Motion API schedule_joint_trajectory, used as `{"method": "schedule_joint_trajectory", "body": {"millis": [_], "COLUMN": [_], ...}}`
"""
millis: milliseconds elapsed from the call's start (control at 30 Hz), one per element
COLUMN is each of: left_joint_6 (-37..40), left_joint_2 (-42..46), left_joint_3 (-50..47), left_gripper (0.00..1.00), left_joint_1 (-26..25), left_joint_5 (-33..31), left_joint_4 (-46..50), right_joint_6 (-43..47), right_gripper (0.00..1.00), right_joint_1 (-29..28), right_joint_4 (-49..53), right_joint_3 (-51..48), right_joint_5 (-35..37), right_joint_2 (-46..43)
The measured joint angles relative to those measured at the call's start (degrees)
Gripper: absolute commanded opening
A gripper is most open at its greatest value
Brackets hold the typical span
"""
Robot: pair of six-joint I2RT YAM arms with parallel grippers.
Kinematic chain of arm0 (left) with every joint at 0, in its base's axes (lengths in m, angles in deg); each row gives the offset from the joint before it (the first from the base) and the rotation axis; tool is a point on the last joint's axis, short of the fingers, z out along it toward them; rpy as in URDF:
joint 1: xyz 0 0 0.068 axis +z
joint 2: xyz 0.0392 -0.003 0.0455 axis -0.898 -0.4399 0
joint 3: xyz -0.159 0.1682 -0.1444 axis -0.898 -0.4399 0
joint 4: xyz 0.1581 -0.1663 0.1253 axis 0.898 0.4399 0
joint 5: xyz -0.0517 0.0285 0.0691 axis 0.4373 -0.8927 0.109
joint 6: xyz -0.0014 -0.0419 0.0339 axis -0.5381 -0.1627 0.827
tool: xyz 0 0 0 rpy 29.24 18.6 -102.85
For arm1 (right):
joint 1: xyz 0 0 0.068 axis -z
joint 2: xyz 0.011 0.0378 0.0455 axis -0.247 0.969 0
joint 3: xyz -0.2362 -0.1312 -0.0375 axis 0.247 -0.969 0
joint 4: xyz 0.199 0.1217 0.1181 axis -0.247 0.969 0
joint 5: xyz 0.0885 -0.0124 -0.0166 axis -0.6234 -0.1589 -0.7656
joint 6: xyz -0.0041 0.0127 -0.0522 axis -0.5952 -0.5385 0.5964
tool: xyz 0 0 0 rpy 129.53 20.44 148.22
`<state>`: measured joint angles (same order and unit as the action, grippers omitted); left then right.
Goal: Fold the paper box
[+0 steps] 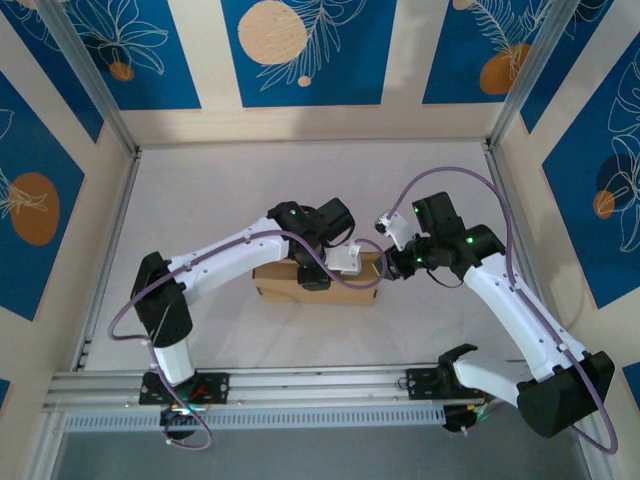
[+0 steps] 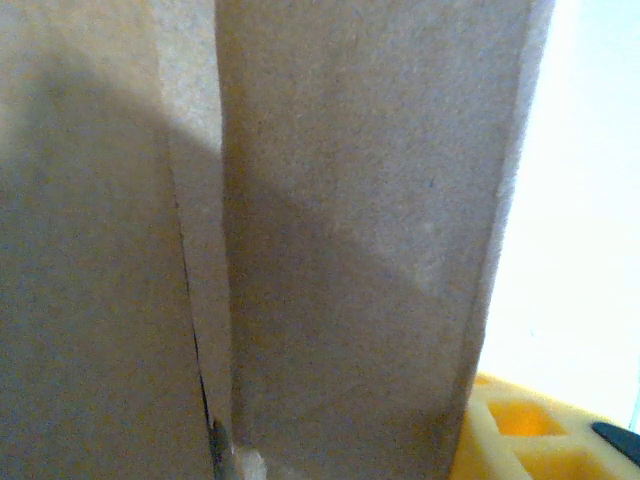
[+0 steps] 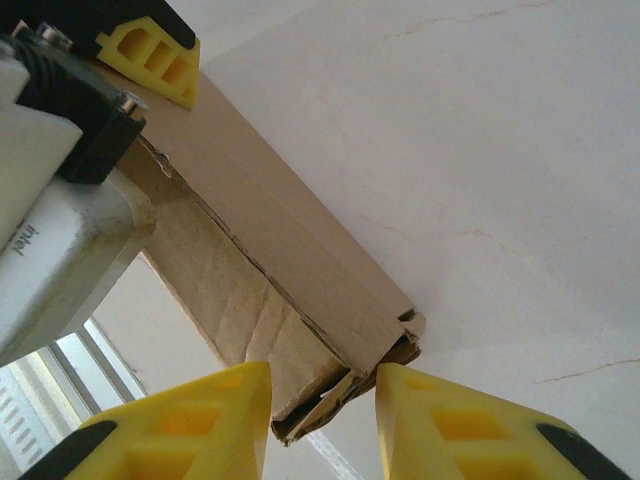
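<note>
Paper box [image 1: 285, 282]: centre of the top view, on the white desk [image 1: 230, 190], partly under the left arm's wrist. Right fingers [image 3: 180, 425]: spread, at the bottom of the right wrist frame, with the box's ragged end corner in the gap between them; contact unclear. Left fingers [image 3: 150, 55]: upper left of that frame, one yellow tip against the box's long side. Spread or pinching, I cannot tell.
</note>
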<state>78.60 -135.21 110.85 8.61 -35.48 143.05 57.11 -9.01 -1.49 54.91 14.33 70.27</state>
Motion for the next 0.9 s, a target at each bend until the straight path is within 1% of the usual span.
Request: {"method": "schedule_joint_trajectory", "body": {"millis": [67,200,300,433,467,567,633,767,900], "left_joint_6": [0.0,-0.3,-0.9,-1.4,-1.5,-2.5,-3.4,-5.4,-8.0], "left_joint_2": [0.0,0.0,0.0,0.0,0.0,0.3,1.3,5.2,10.1], "left_joint_3": [0.0,0.0,-0.1,-0.1,-0.1,-0.1,-0.1,-0.2,-0.2], "left_gripper": [0.47,0.48,0.52,0.58,0.59,0.68,0.72,0.75,0.77], "left_joint_1": [0.0,0.0,0.1,0.1,0.1,0.3,0.6,1.6,5.0], "left_joint_5": [0.0,-0.4,-1.5,-1.5,-1.5,-1.0,-0.5,1.1,4.0], "left_joint_4": [0.0,-0.2,-0.1,-0.2,-0.6,-1.9,-3.7,-6.2,-7.6], "right_joint_6": [0.0,-0.2,-0.4,-0.8,-1.0,-1.5,-1.5,-1.5,-0.8], "right_gripper": [0.31,0.17,0.09,0.03,0.02,0.01,0.0,0.0,0.0], "right_joint_1": [0.0,0.0,0.0,0.1,0.1,0.0,-0.1,-0.1,0.7], "right_joint_4": [0.0,0.0,0.0,0.1,0.1,0.1,0.0,0.3,0.7], "right_joint_3": [0.0,0.0,0.2,0.7,1.0,2.1,2.8,3.5,4.1], "right_joint_5": [0.2,1.6,2.7,3.7,3.8,3.9,4.1,5.9,7.3], "right_joint_2": [0.0,0.3,0.8,1.2,1.3,1.9,2.2,2.8,3.8]}}
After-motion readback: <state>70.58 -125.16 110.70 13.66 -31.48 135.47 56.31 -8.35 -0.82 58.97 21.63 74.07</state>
